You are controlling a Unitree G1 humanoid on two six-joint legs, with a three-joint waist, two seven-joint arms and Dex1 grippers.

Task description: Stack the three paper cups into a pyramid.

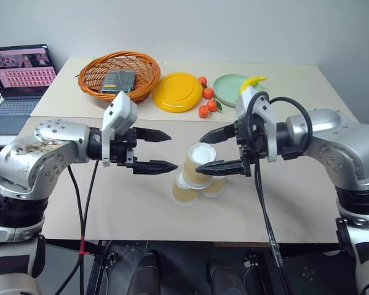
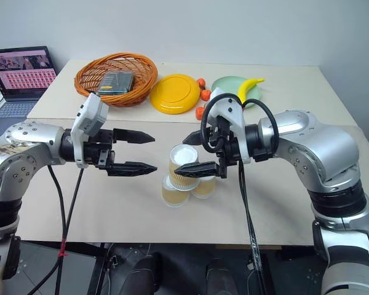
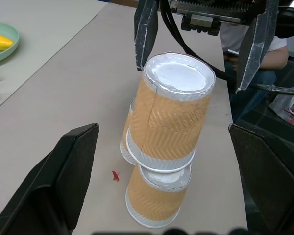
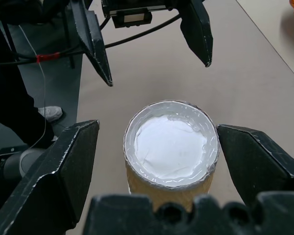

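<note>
Left eye view, left to right: laptop [image 1: 19, 77] at the far edge, basket [image 1: 119, 75] holding a dark flat item, yellow plate [image 1: 177, 91], small orange fruits [image 1: 207, 101], green plate [image 1: 229, 87] with a banana [image 1: 253, 82].

Left hand [image 1: 151, 150] is released, fingers spread, empty, hovering just beside the stack. Right hand [image 1: 220, 149] is also spread; its fingers straddle the top cup [image 1: 198, 165] with a gap on the left side only in the right wrist view, so it grips nothing.

Cups sit mid-surface [image 1: 111, 209] between the two hands: two bottom cups upside down, touching, and the third on top bridging them. The left bottom cup [image 1: 184, 190] is clear, the right bottom cup [image 1: 214, 185] only partly hidden behind the right fingers. In the left wrist view the top cup looks slightly tilted, sitting more over one base than centred.

Judgement: the pyramid looks built, and the step in hand is clearing out. To do it well, lift the right hand straight up and back with the fingers kept wide. Don't sweep sideways, since one nudge could topple the top cup. Hold the left hand still until the right is clear.

Counts: three cups, two hands, two plates, one basket, one banana, one laptop, about four orange fruits, though they're too bunched to be sure.
</note>
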